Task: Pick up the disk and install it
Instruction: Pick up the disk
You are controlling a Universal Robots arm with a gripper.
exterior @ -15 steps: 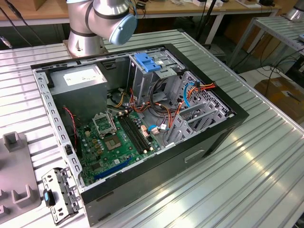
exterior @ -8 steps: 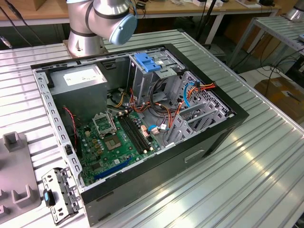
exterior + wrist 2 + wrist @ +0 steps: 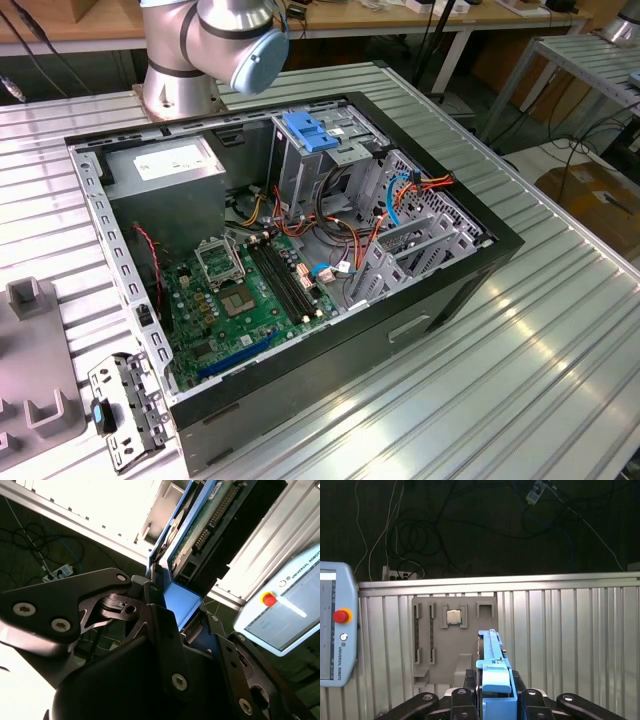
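The disk (image 3: 491,656) stands edge-on between my black fingers in the first wrist view, its bright blue rail facing the camera. In the second wrist view the disk (image 3: 207,527) shows its green circuit board and connector row, framed by blue rails. My gripper (image 3: 495,697) is shut on the disk's blue end, with the jaws pressed against both sides (image 3: 170,605). It hangs over the ribbed metal table (image 3: 570,630), beside a grey fixture plate (image 3: 452,640). In the exterior view the open computer case (image 3: 470,285) lies on the table, with the drive cage (image 3: 335,160) at its far side.
A light blue latch plate (image 3: 308,130) tops the drive cage. The arm's base (image 3: 190,60) stands behind the case. Grey fixture blocks (image 3: 35,360) and a metal bracket (image 3: 125,410) lie at the exterior view's left. A teach pendant (image 3: 335,630) rests by the fixture plate, which holds a chip (image 3: 453,616).
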